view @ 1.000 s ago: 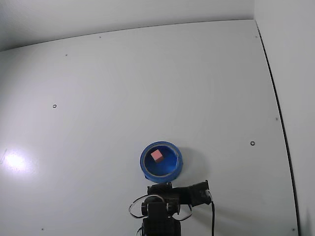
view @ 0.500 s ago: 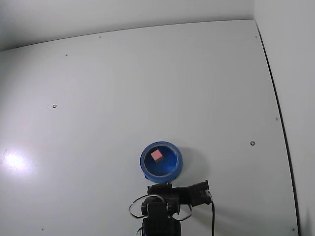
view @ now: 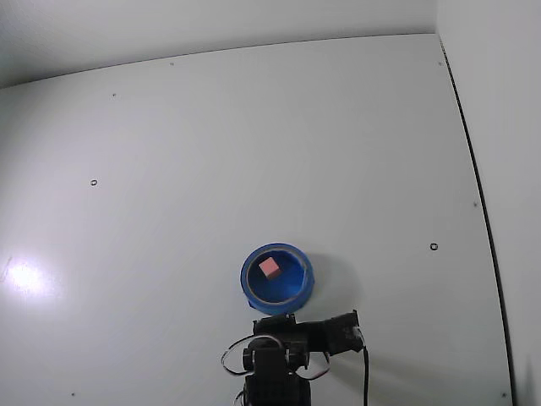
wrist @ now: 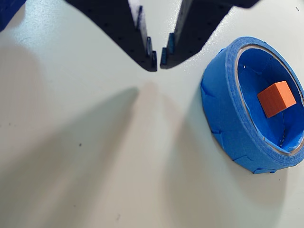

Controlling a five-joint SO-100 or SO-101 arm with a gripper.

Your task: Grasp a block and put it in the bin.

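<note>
A plain white table (view: 254,152) is seen to fill nearly the whole fixed view; its far edge is traced as a gently curved line across the top of the frame, behind which a white wall (view: 211,25) is shown; a second white wall (view: 507,127) is met along the right side, where a dark seam runs down the frame; small dark screw holes (view: 434,247) are dotted over the surface; a bright glare spot (view: 24,276) is cast at the lower left; in the wrist view the same surface is crossed by soft grey shadows.
</note>
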